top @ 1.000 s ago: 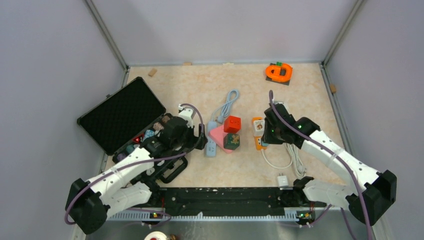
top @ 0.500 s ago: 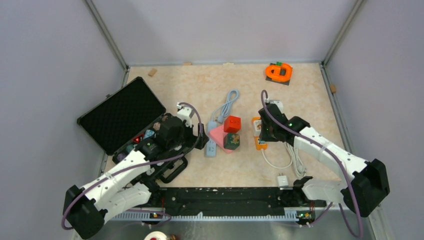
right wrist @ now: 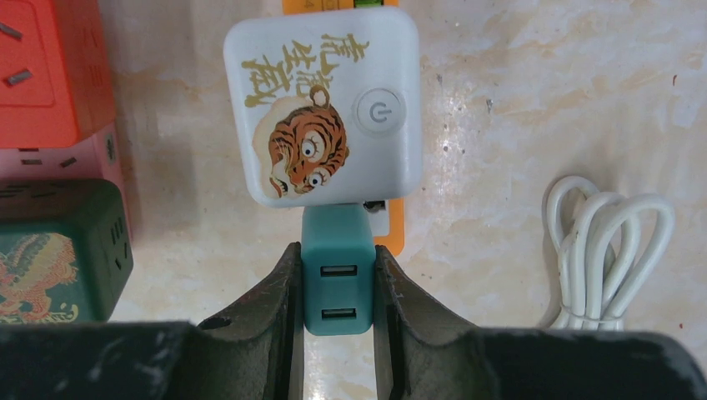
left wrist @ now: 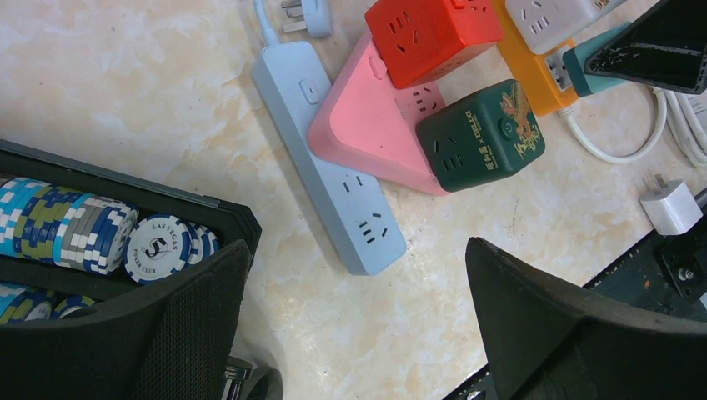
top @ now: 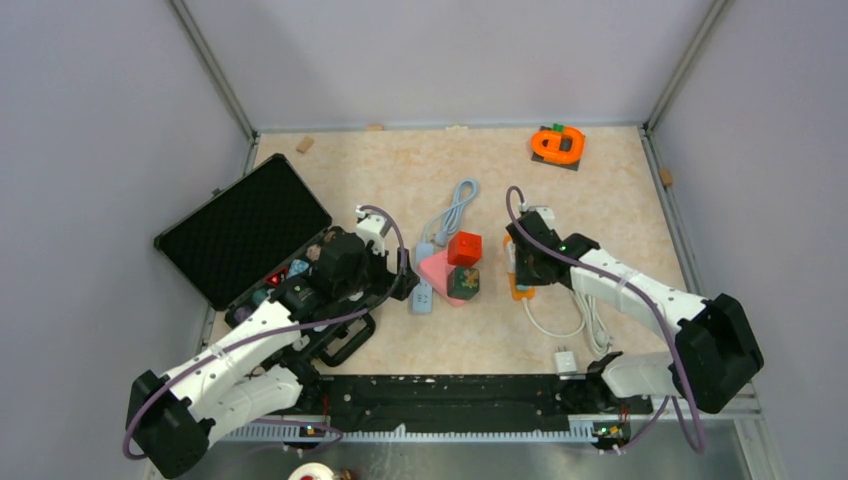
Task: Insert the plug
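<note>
Right wrist view has the teal plug (right wrist: 337, 287) clamped between the fingers of the right end effector (right wrist: 337, 250), USB ports facing the camera. Its far end sits against the lower edge of the tiger cube (right wrist: 321, 108) and over the orange strip (right wrist: 392, 218) that the cube is plugged into. The prongs are hidden, so I cannot tell whether they have entered a socket.

Over the last second, the top view shows the right arm swinging left and in. Its wrist has come from beside the strip to directly above it, and the grip on the plug has not loosened. That puts the plug at the strip, not in transit, so I judge the task to be at the alignment or push-in step. What is left would be to line the prongs up with a free socket and press. The tight spot next to the tiger cube could block the plug body.

Left of the strip lie a green cube (right wrist: 58, 250), a red cube (right wrist: 46, 67), a pink socket (left wrist: 367, 125) and a blue strip (left wrist: 333, 167). A coiled white cord (right wrist: 604, 250) lies to the right on the desk (top: 620, 190).

The left end effector (left wrist: 357, 248) hangs above the blue strip with its fingers wide apart, holding nothing. It has barely shifted. An open case (top: 240, 225) of chips (left wrist: 158, 246) sits beside it.
</note>
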Robot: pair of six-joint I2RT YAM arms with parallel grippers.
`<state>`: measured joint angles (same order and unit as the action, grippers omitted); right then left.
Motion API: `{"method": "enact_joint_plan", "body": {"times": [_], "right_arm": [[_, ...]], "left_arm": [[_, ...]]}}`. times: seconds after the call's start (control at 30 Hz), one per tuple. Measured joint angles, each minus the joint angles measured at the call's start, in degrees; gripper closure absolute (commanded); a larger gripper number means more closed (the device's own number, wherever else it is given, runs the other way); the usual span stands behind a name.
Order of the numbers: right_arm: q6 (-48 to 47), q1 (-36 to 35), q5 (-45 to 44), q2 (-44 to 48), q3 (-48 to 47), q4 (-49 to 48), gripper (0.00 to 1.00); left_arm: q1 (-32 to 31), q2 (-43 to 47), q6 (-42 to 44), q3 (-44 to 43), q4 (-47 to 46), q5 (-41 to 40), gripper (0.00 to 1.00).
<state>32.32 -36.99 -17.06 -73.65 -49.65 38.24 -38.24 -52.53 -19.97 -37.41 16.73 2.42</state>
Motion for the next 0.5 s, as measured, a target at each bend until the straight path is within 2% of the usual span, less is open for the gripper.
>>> {"method": "enact_joint_plan", "body": {"times": [0.5], "right_arm": [[-0.4,0.0,-1.4,-1.1,2.4,-4.4,1.0]], "left_arm": [[0.0,0.0,0.2,0.0,-0.3,1.2,0.01]]}}
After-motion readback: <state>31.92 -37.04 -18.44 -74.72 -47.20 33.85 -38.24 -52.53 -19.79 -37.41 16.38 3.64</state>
